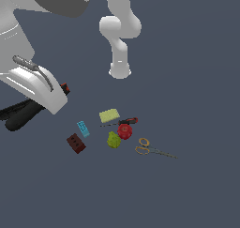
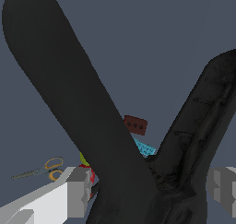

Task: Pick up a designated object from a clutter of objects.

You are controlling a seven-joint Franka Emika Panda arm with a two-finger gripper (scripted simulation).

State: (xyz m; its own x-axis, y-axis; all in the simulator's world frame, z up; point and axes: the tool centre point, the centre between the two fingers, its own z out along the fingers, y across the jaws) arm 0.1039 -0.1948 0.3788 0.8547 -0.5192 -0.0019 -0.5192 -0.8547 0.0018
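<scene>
The designated object, a long black clamp [image 1: 19, 115] with a red-orange tip [image 1: 65, 87], hangs above the floor at the exterior view's left. My gripper [image 1: 49, 100] is shut on its middle. In the wrist view the clamp's two forked handles [image 2: 69, 80] spread wide and fill the picture, with my gripper [image 2: 150, 193] closed on it between two grey fingers [image 2: 79, 191]. The clutter of objects lies on the floor apart from it: yellow-green sponge [image 1: 109, 115], red-handled screwdriver [image 1: 123, 122], red round piece [image 1: 124, 131], green lump [image 1: 113, 140].
Gold-handled scissors [image 1: 147, 148], a blue block [image 1: 83, 128] and a dark brown block [image 1: 76, 143] lie on the dark floor. The wrist view shows the brown block [image 2: 135, 125], blue block [image 2: 145, 148] and scissors [image 2: 44, 169] beyond the clamp. The arm's base [image 1: 120, 70] stands at the back.
</scene>
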